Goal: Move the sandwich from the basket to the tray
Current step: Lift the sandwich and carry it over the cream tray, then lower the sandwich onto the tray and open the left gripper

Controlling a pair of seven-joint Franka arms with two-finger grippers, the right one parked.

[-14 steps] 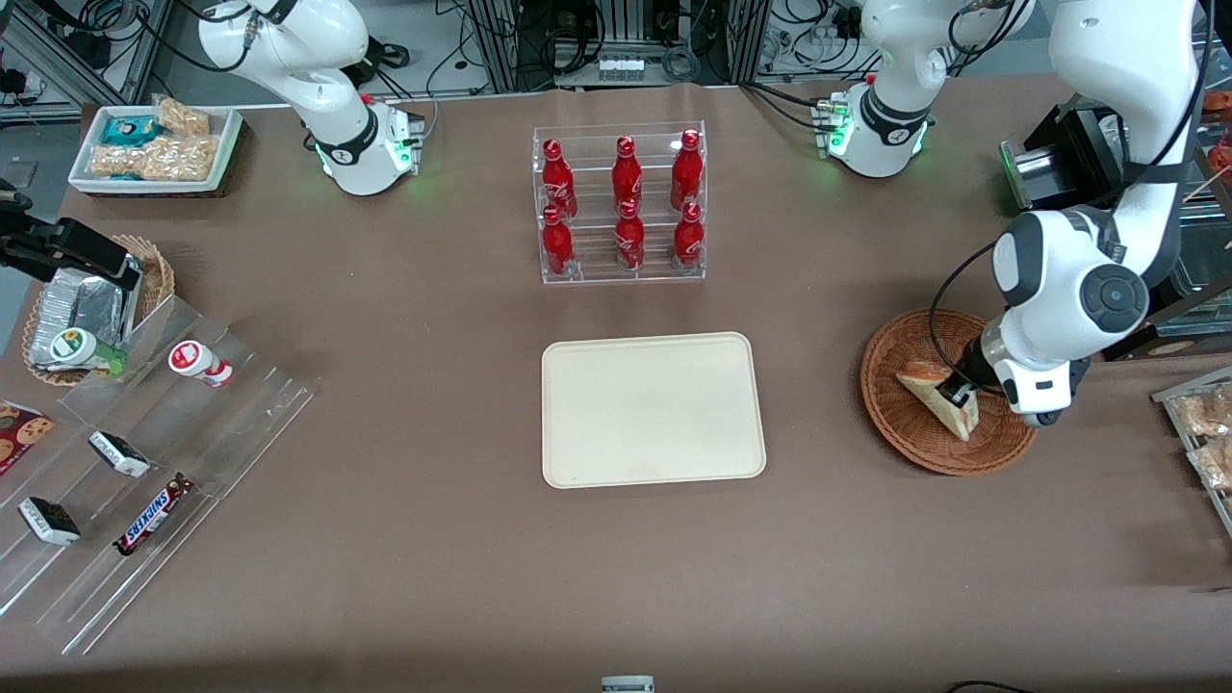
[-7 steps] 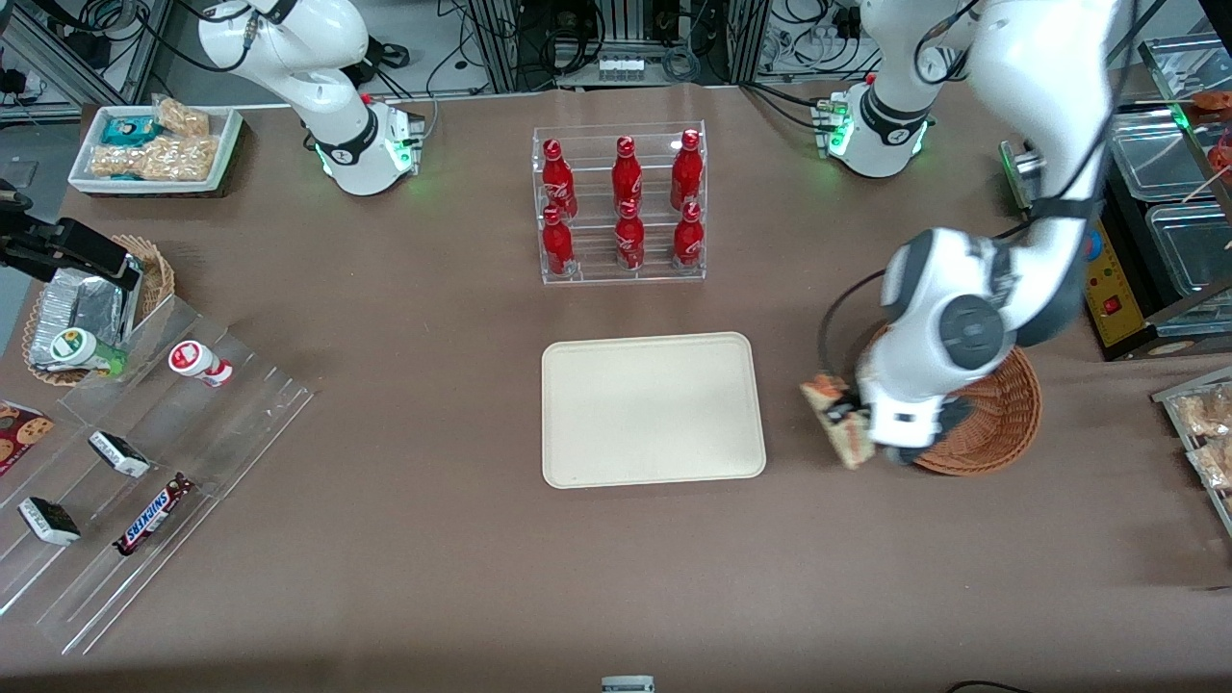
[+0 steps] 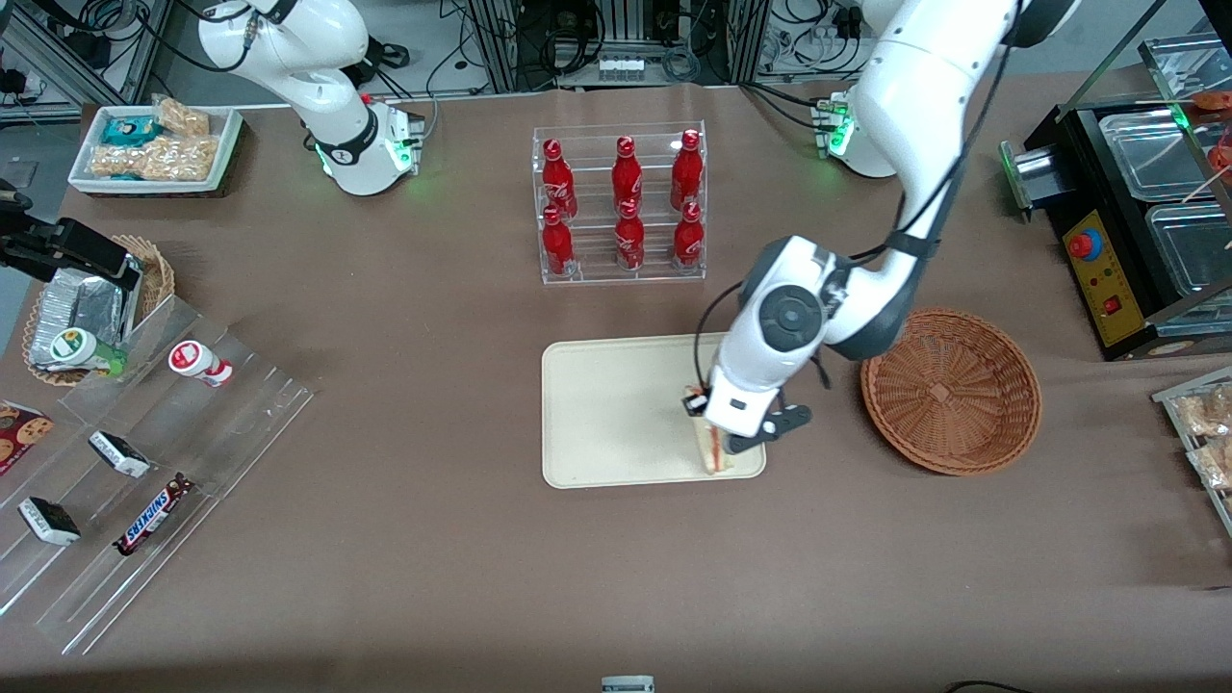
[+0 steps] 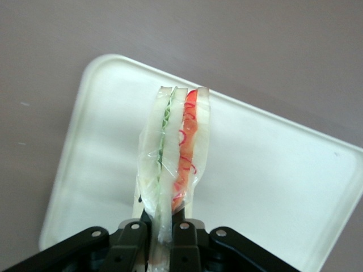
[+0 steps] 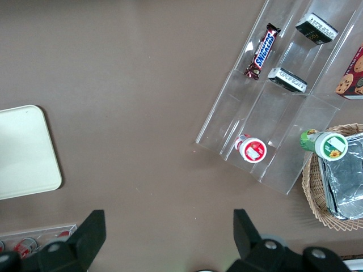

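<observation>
Table: a brown cloth-covered tabletop (image 3: 433, 577) filled the front view, with cables and metal framing along its edge farthest from the camera.
Bottle rack: a clear acrylic rack (image 3: 619, 202) with six red Coca-Cola bottles stood farther from the camera than the tray.
Parked arm's end: stepped clear shelves (image 3: 144, 462) held a Snickers bar (image 3: 152, 515), two small dark packs and a little red-and-white cup; a small wicker basket with foil packs (image 3: 87, 303) and a white tray of snacks (image 3: 156, 146) sat near there too.
Working arm's end: a black box with a red button (image 3: 1097, 269).
Basket: the big round wicker basket (image 3: 951, 390) sat just beside the tray, with nothing in it.
Tray: cream-beige tray (image 3: 616, 414), mid-table.
Arm pose: the left arm reached in from its base, elbow bent, wrist pointing down over the tray's corner nearest the basket.
Gripper: the gripper (image 4: 163, 229) was clamped tight on the sandwich's end.
Sandwich: the wrapped sandwich (image 3: 714, 454) hung edge-on over the tray; in the wrist view (image 4: 173, 153) its green and red filling showed. Couldn't tell if it touched the tray.
</observation>
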